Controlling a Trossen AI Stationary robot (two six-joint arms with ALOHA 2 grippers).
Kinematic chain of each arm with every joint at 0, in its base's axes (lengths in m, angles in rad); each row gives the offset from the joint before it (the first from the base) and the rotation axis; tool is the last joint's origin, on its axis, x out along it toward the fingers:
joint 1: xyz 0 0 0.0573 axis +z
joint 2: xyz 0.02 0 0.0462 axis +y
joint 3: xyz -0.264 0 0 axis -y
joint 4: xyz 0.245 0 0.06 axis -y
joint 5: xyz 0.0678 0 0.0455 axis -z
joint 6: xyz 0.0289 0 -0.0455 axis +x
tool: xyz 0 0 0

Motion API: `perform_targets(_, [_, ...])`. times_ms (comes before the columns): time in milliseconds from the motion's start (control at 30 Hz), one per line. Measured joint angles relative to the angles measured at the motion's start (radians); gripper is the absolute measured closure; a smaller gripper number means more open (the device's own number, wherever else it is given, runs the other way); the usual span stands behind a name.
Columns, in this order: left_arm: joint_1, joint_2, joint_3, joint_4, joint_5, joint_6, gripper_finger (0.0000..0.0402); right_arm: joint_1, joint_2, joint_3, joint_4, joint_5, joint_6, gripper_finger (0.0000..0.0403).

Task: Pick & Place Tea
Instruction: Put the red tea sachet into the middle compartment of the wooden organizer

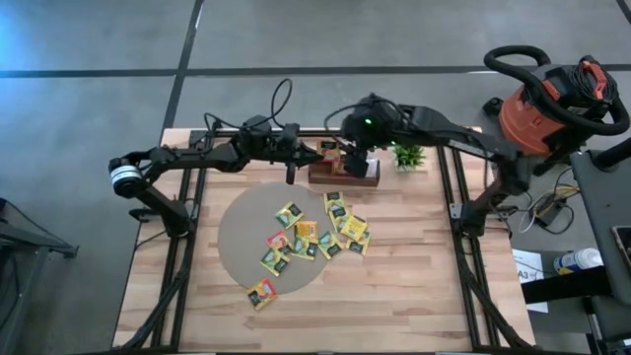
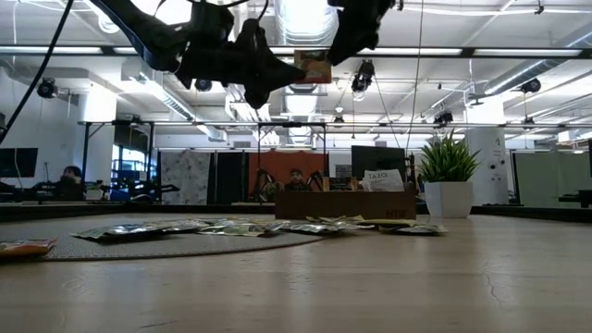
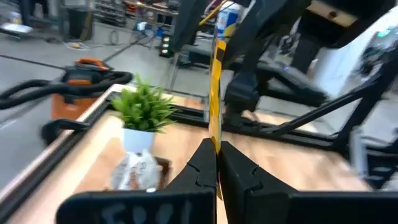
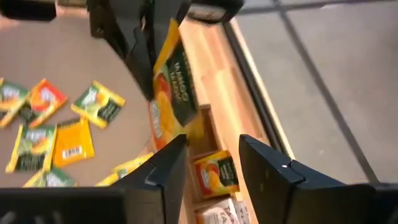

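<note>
A yellow-orange tea sachet [image 4: 171,87] with a dark label hangs in the air over the brown wooden tray [image 1: 347,176], with my left gripper [image 3: 217,163] shut on it. In the low view the sachet [image 2: 313,67] sits high above the tray [image 2: 344,204]. My right gripper [image 4: 213,163] stands open high above the tray, close to the sachet, with nothing between its fingers. Another orange sachet [image 4: 215,174] lies in a tray compartment. Several more sachets [image 1: 314,235] lie flat on the round grey mat [image 1: 242,232]. My left gripper pinches the sachet between its two fingers by one edge [image 3: 215,134]. The fingers [image 4: 142,59] lie level and come from the table's left side. The sachet stands on edge beyond the fingertips, lifted clear above the tray.
A small green potted plant [image 1: 407,155] stands just right of the tray at the table's far edge. One sachet [image 1: 261,293] lies at the mat's near rim. Bare wood lies near and to the right. A red shop vacuum [image 1: 547,104] stands off the table.
</note>
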Motion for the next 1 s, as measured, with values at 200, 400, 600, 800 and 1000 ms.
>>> perform_targets(200, [-0.001,0.0,-0.001,-0.028,-0.057,0.081,0.0399,-0.007,0.147,0.212,-0.141,-0.017,-0.065,0.0268])
perform_targets(400, [-0.001,0.004,-0.002,-0.053,-0.084,0.12,0.0399,-0.009,0.263,0.395,-0.249,-0.02,-0.112,0.0266])
perform_targets(600, [-0.003,0.005,-0.002,-0.051,-0.092,0.136,0.0399,-0.01,0.366,0.525,-0.384,-0.064,-0.111,0.0281])
perform_targets(800, [-0.004,0.005,-0.002,-0.06,-0.092,0.144,0.0399,-0.01,0.401,0.565,-0.408,-0.064,-0.115,0.0308])
perform_targets(1000, [-0.004,0.004,-0.003,-0.104,-0.099,0.166,0.0399,-0.015,0.401,0.565,-0.408,-0.063,-0.119,0.0348])
